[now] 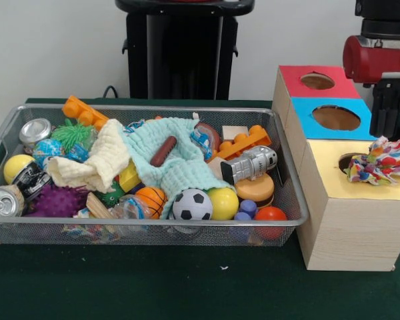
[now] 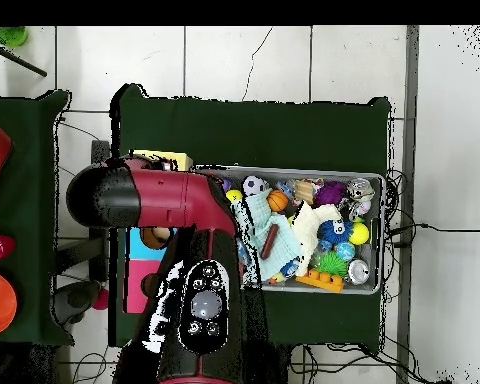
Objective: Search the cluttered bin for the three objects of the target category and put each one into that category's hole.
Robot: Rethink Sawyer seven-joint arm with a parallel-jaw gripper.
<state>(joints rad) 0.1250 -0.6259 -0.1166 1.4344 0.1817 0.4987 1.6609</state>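
Observation:
A wire-mesh bin holds a jumble of toys under a mint cloth and a cream cloth. To its right stands a wooden box with a red hole panel, a blue one and a yellow one. A multicoloured crumpled cloth lies over the yellow panel's hole. My gripper hangs right above the multicoloured cloth; its tips show just above it. In the overhead view the arm covers most of the box.
Among the bin's contents are a soccer ball, a yellow ball, a small basketball, a purple spiky ball, drink cans, orange bricks, a silver robot toy and a brown sausage.

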